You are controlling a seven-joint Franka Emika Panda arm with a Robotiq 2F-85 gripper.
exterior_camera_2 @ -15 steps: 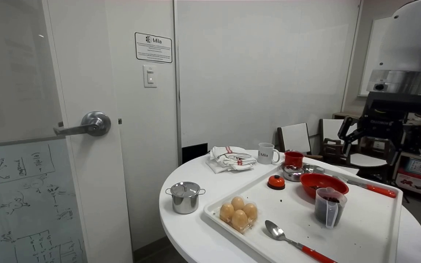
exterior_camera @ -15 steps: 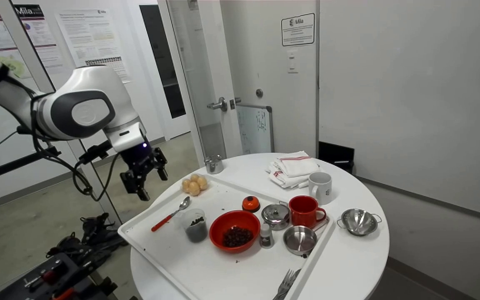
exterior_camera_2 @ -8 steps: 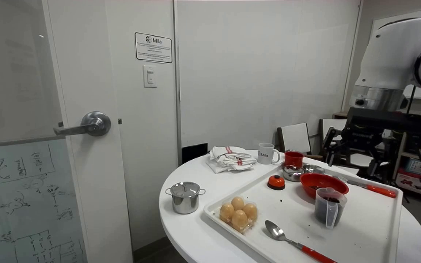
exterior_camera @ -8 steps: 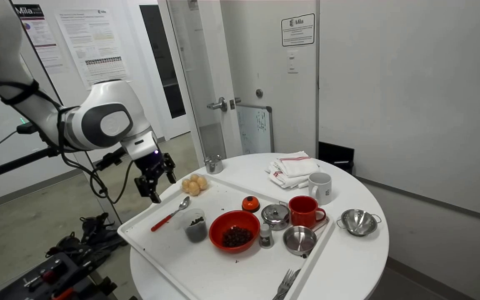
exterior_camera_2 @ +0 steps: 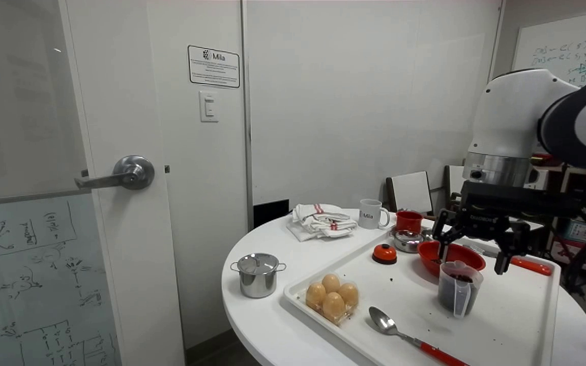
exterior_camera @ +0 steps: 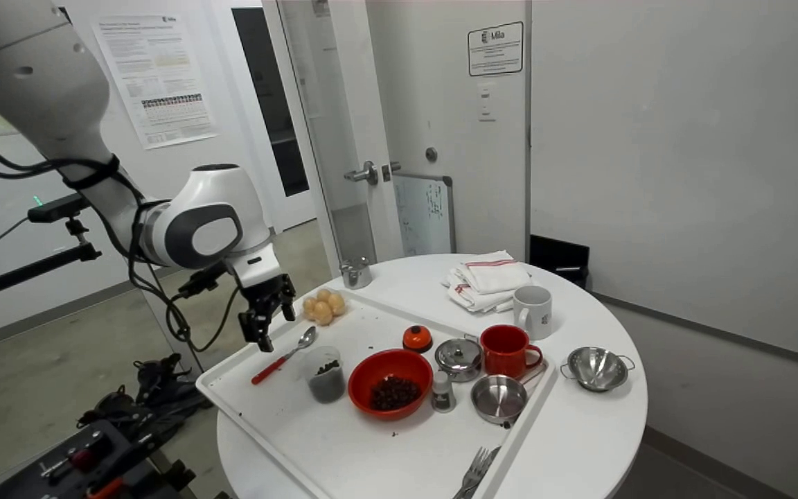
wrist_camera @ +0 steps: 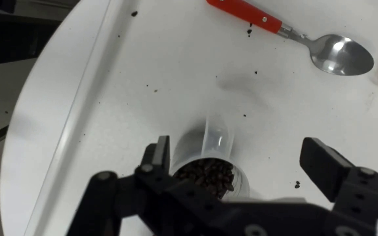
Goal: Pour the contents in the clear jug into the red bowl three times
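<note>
1. In an exterior view the end effector [exterior_camera: 278,328] gapes wide, holding nothing!
2. Lower right of it, the clear jug [exterior_camera: 327,385] stands upright, just left of the red bowl [exterior_camera: 379,369].
3. Wrist view: jug sits lower centre, closer to the frame-left jaw, handle [wrist_camera: 218,139] pointing up-frame; a centring descent looks due.

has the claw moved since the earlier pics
Yes: in an exterior view, the claw has moved down and picture-left, judged against the unmoved red bowl.
</note>
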